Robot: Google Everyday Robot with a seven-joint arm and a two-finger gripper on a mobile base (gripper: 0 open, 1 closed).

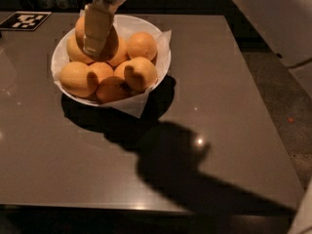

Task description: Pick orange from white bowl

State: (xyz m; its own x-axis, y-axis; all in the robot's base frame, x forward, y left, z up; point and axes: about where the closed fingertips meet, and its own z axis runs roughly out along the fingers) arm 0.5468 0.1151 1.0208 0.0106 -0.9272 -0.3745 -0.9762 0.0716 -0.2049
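The white bowl [163,58], lined with white paper, stands at the table's far left and holds several oranges. My gripper [97,45] comes down from the top edge over the back of the bowl. One pale finger [97,28] lies across the front of the orange [111,42], which sits a little above the pile. The other finger is hidden behind the fruit. The gripper is shut on this orange. Other oranges [78,78] [141,73] lie in front of it in the bowl.
The dark brown table [219,106] carries the arm's shadow in front of the bowl. A black-and-white marker tag [24,21] lies at the far left corner. The table's right edge drops to the floor [287,106]. A white arm part [273,18] is at the upper right.
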